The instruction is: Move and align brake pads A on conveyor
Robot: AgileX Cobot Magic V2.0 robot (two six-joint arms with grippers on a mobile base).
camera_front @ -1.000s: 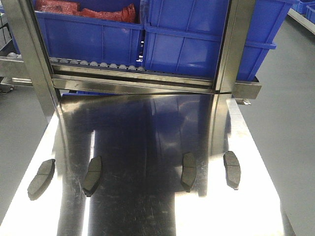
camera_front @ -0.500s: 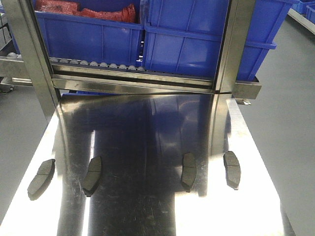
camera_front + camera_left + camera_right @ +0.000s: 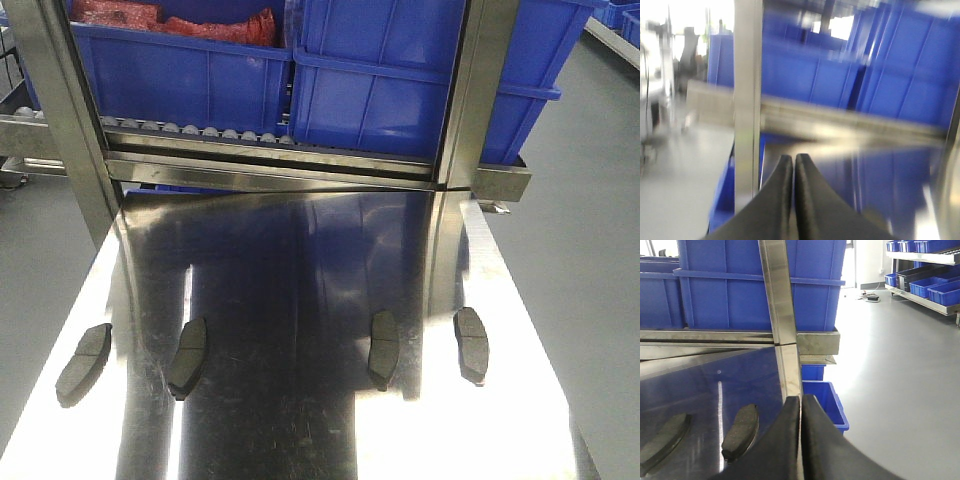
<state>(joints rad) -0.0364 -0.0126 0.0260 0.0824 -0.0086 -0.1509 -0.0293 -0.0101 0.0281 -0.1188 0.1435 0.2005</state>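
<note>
Four brake pads (image 3: 384,349) lie spaced in a row across my shiny steel table (image 3: 290,270). My left gripper (image 3: 793,160) and right gripper (image 3: 801,401) are both pressed together, above the tabletop.

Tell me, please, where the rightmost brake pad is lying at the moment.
In the front view, the rightmost brake pad lies on the steel tabletop near its right edge, just right of a second pad.

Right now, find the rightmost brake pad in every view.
Front: the pad lies lower right on the steel table.
Left wrist: not in view.
Right wrist: the pad is lower left, just left of the right tool.
Shared landmark: the blue bins behind the table.
</note>
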